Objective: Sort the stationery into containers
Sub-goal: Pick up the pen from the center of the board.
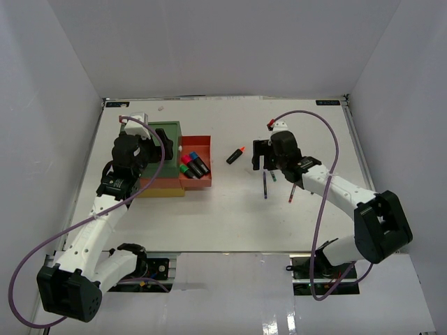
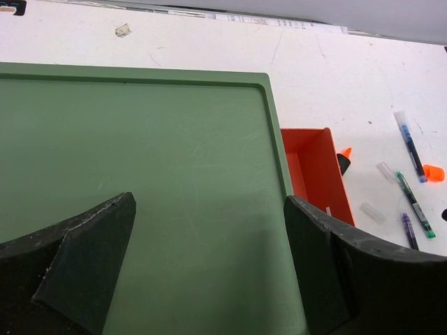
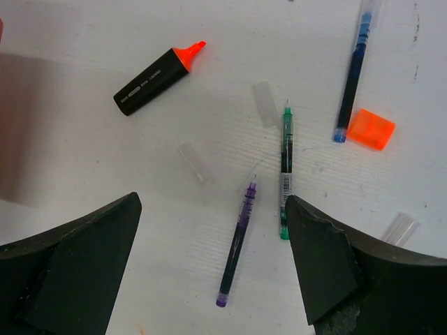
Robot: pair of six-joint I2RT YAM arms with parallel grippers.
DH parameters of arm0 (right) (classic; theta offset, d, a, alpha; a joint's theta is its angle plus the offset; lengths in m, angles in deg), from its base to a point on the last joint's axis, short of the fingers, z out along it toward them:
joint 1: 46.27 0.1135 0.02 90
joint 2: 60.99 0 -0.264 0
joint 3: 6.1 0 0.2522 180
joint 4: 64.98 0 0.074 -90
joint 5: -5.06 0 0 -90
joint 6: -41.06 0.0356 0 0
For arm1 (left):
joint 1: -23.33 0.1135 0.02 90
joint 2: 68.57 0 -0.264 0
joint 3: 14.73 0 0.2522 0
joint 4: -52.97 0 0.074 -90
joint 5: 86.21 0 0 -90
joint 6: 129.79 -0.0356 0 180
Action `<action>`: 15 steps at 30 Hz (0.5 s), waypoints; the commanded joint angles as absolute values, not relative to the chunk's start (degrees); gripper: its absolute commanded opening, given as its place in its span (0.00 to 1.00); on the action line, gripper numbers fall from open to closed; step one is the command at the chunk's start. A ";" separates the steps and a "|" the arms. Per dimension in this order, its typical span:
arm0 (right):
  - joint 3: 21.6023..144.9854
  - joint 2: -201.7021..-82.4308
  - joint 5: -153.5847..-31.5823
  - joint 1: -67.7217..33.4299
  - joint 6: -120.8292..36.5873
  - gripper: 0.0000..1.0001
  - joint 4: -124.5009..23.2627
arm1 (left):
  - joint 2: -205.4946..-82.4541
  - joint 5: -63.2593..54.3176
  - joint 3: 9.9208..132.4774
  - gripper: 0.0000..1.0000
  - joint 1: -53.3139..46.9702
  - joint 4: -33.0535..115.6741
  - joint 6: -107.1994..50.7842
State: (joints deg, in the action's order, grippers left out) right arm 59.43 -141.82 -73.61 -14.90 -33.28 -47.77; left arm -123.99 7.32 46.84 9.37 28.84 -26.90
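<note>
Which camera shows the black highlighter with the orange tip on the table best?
The right wrist view: the highlighter lies whole and close, with its label visible. The top view shows it small and far off. The left wrist view shows only its tip end, beyond the red drawer.

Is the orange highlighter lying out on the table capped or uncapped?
Uncapped. The orange highlighter shows its bare wedge tip, and an orange cap lies well apart from it, beside the blue pen.

Perhaps 3 highlighters [image 1: 195, 166] in red-orange drawer [image 1: 200, 143]
</note>
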 commanded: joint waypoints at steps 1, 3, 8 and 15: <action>61.45 -139.83 -71.85 -14.72 -32.67 0.90 -49.19 | -123.15 5.64 48.16 0.98 9.35 24.53 -27.13; 60.58 -139.04 -72.11 -14.72 -33.29 0.90 -49.37 | -123.58 5.20 49.47 0.98 9.35 24.35 -27.39; 58.82 -135.52 -72.73 -14.72 -35.40 0.90 -49.10 | -125.52 4.85 55.87 0.98 9.00 21.72 -29.50; 56.18 -127.88 -73.25 -14.81 -36.28 0.90 -49.19 | -132.81 1.60 69.06 0.98 5.58 16.10 -34.16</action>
State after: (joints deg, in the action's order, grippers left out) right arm 57.00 -130.96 -73.39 -14.74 -35.09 -47.68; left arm -131.26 4.61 63.48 7.32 19.02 -31.30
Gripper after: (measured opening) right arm 0.900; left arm 0.979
